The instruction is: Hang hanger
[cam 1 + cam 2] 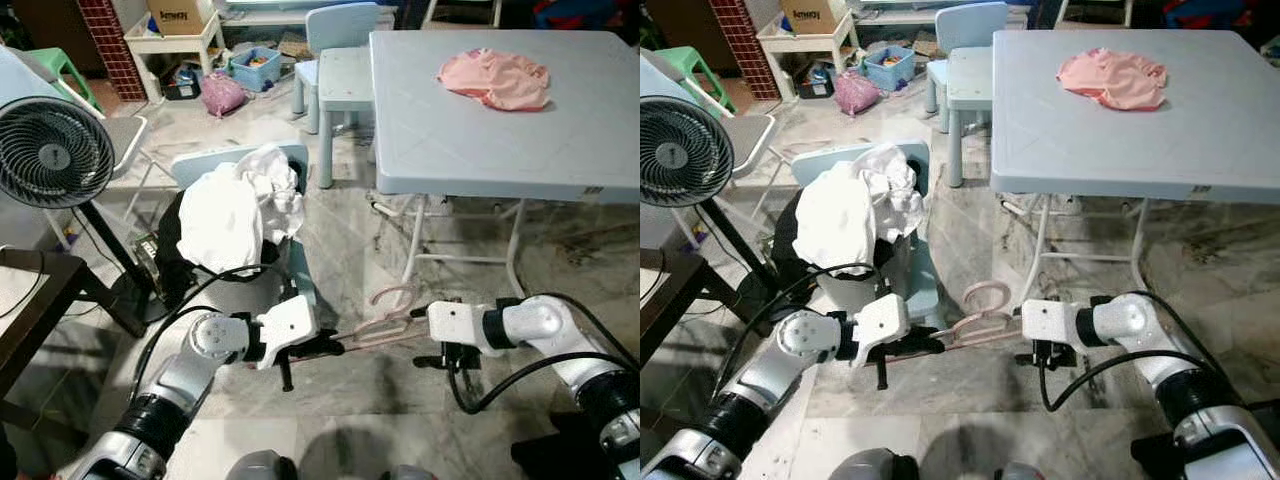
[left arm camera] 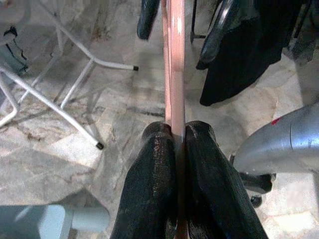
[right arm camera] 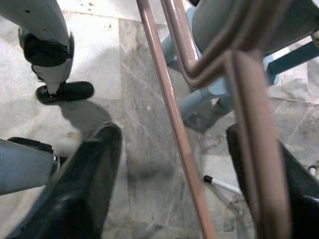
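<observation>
Two grippers meet at the pink hanger [image 1: 385, 322] beside the chair [image 1: 297, 262]: left gripper [image 2: 178, 144] clamps it, right gripper [image 3: 199, 164] gapes around it; hanging remains.

hanger [image 1: 385, 322] between both grippers, chair [image 1: 262, 160] behind, table [image 1: 480, 150] right.

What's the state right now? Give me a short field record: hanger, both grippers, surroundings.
hanger: pink hanger, held above the marble floor between the two arms, hook toward the table
left gripper: fingers shut on the hanger's bar
right gripper: fingers spread open on either side of the hanger's bars, not clamped
chair: light blue chair ahead on the left, piled with white clothes
table: grey folding table ahead on the right, pink garment on top
fan: black fan at far left
</observation>
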Robot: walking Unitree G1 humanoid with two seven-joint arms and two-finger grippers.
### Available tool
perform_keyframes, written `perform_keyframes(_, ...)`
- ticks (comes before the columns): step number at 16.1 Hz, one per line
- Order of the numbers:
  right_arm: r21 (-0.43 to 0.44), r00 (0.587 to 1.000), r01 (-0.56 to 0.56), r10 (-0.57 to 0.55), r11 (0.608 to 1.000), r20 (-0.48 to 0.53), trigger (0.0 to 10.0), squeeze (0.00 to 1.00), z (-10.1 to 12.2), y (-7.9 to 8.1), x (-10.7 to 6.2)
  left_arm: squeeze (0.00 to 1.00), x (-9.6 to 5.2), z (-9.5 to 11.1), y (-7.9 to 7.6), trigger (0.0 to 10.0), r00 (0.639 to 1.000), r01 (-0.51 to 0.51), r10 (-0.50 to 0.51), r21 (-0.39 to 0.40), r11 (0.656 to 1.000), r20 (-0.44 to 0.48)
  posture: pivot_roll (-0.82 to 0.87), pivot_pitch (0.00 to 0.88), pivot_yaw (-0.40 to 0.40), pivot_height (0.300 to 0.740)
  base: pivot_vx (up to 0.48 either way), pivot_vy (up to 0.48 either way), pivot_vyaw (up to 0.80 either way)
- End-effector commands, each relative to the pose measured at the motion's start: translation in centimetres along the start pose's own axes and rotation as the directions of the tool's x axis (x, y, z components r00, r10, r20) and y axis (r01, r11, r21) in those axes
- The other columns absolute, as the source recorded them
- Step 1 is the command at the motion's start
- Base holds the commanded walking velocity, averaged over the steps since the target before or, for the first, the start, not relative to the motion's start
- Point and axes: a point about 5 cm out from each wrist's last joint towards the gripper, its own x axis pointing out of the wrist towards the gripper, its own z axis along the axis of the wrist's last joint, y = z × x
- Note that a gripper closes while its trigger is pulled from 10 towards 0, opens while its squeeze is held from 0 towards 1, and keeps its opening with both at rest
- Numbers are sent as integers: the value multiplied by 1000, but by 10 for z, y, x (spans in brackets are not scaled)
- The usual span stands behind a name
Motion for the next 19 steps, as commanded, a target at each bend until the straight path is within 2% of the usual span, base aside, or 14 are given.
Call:
perform_keyframes(1,-28,1000,23,-23,999,-3,0,0,1,-4,-1,0,0,9,3,10000,999,9,-10,6,1000,33,-49,0,73,740,0,0,0)
perform_keyframes(7,-70,999,7,-10,998,-40,0,0,-6,-12,-11,0,6,11,-2,10000,996,77,-77,-7,997,46,-55,0,83,740,0,0,0)
perform_keyframes(11,-104,997,-46,39,993,-69,0,0,-2,-24,-23,0,6,4,-9,10000,994,110,-110,-8,994,21,-54,0,89,740,0,0,0)
perform_keyframes(12,-103,993,-89,81,991,-86,3451,0,-3,-23,-26,0,6,3,-10,10000,993,113,-113,-6,994,15,-53,0,90,740,0,0,0)
perform_keyframes(13,-110,991,-106,96,988,-94,10000,0,-2,-25,-28,0,5,2,-10,10000,993,116,-115,-7,993,13,-54,0,91,740,0,0,0)
perform_keyframes(18,-132,984,-139,122,981,-130,10000,0,2,-34,-41,0,5,1,-12,10000,991,131,-131,-10,991,5,-54,0,93,740,0,0,0)
perform_keyframes(19,-107,980,-159,145,981,-133,0,0,2,-36,-50,0,5,-1,-12,10000,991,132,-132,-7,991,-1,-54,0,93,740,0,0,0)
